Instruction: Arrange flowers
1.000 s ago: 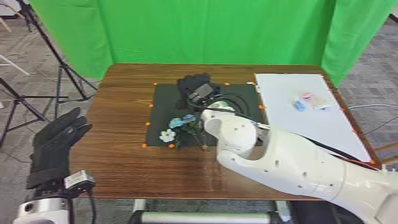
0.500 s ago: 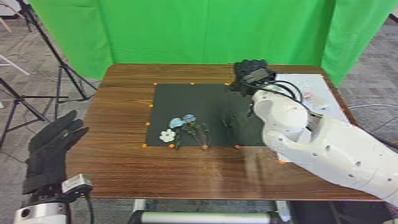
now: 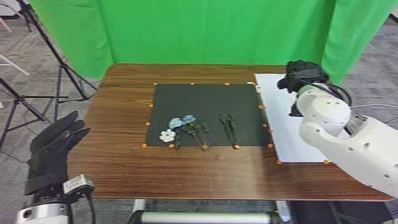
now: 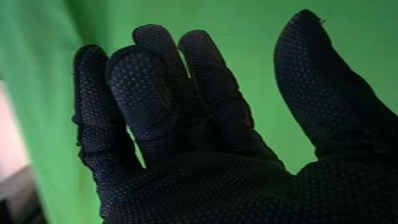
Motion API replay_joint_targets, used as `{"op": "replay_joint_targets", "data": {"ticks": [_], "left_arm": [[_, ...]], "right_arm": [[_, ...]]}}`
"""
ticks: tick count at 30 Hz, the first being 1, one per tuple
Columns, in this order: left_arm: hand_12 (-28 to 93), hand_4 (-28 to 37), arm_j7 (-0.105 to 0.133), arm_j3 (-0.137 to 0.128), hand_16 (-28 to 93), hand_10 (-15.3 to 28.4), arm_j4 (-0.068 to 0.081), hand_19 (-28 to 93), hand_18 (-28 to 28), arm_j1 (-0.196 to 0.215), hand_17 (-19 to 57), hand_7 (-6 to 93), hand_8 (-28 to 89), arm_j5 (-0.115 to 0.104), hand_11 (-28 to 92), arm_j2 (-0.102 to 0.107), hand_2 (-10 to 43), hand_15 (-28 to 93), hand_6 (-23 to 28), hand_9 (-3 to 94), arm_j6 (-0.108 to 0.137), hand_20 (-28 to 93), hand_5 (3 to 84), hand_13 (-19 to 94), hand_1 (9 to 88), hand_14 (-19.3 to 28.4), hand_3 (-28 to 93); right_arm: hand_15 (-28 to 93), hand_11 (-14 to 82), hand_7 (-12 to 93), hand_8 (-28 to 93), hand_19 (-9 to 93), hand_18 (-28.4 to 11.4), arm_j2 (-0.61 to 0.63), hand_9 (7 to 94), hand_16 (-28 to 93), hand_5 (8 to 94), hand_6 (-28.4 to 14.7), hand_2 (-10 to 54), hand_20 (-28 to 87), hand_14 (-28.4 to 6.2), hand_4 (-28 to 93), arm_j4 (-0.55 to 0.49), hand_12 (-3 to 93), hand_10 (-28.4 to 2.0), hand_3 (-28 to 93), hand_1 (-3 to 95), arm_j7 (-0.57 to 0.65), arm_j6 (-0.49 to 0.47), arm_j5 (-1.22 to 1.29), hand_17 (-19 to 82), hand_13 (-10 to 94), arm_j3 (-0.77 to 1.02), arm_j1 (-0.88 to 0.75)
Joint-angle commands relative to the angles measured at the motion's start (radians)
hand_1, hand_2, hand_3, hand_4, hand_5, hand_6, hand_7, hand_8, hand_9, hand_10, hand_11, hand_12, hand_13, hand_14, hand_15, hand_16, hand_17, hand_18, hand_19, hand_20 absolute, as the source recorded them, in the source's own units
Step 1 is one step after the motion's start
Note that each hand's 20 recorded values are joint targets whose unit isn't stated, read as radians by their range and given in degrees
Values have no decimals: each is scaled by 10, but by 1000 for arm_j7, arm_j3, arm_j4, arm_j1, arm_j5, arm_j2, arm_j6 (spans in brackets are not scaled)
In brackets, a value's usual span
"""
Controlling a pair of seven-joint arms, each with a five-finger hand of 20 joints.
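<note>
In the head view, my right hand (image 3: 305, 75) is over the back part of the white board, and the blossoms seen there before are hidden beneath the hand and arm. The right wrist view has the same hand (image 4: 195, 175) open, its fingers and thumb apart with nothing between them. On the dark mat lie blue flowers (image 3: 182, 121), a white flower (image 3: 167, 135) and green stems (image 3: 228, 129) to their right. My left hand (image 3: 55, 150) is held off the table's left side, fingers extended and empty.
The white board (image 3: 293, 145) lies beside the dark mat (image 3: 204, 102) on the brown table (image 3: 120, 170). Orange dots mark their edges. A green curtain (image 3: 204, 35) hangs behind the table, and black tripods stand at the left.
My right hand has swung from the dark mat rightward and over to the white board, uncovering the mat and the green stems. The left hand has stayed nearly still.
</note>
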Motion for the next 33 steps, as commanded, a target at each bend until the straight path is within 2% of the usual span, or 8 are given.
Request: {"op": "replay_joint_targets", "data": {"ticks": [1,11,13,15,18,19,23,33], "left_arm": [[62,-195,0,11,-170,188,-8,560,206,3,-104,169,-113,-9,371,9,39,630,100,324,10,41,386,228,267,258,823],[62,-195,6,18,-171,189,-6,560,206,-4,-105,169,-113,-19,373,20,40,631,100,324,15,42,387,228,268,258,822],[62,-194,-4,17,-171,188,-4,560,206,-11,-105,169,-113,-8,373,12,40,631,100,324,7,42,387,228,268,258,823],[62,-194,6,21,-171,188,-5,560,206,-10,-105,168,-113,-21,373,23,40,631,100,324,14,42,386,229,268,256,822],[61,-193,7,24,-172,188,-4,560,205,-11,-105,168,-113,-23,373,23,40,632,100,324,17,42,387,229,268,256,823],[61,-193,7,24,-172,188,-3,560,205,-11,-104,168,-113,-25,373,24,40,632,100,324,16,42,387,229,268,256,823],[61,-192,-2,19,-172,188,-3,560,205,-12,-104,169,-113,-15,373,13,41,632,100,324,10,43,387,228,268,257,823],[60,-190,0,23,-172,188,0,560,205,-19,-104,170,-114,-19,375,18,41,631,100,323,9,43,386,229,268,257,825]], "right_arm": [[793,254,184,-100,892,-235,65,548,174,540,-100,-28,-36,-126,-224,59,170,-219,839,284,57,-38,24,269,610,91,-51],[794,249,188,-101,890,-234,-7,545,170,541,-99,-27,-32,-124,-228,84,170,-219,839,283,17,-65,-2,266,607,159,-114],[795,249,188,-102,890,-234,-22,546,169,543,-99,-26,-31,-124,-229,99,170,-218,837,282,11,-74,-9,266,607,164,-117],[795,250,188,-102,890,-235,-45,547,169,544,-99,-26,-30,-125,-229,115,170,-218,835,282,-1,-91,-22,266,608,190,-133],[796,252,190,-102,891,-235,-62,550,168,544,-99,-26,-28,-124,-230,136,170,-217,835,282,-12,-94,-27,267,609,199,-140],[797,253,191,-102,891,-235,-26,552,168,544,-99,-25,-27,-124,-230,95,171,-217,833,282,49,-58,16,267,609,110,-106],[798,256,191,-103,890,-235,-58,552,168,548,-100,-26,-25,-124,-231,114,171,-217,832,280,47,-86,8,266,609,135,-122],[799,257,187,-102,889,-236,-79,554,169,552,-102,-26,-19,-123,-234,139,170,-217,828,279,54,-89,10,266,611,113,-127]]}}
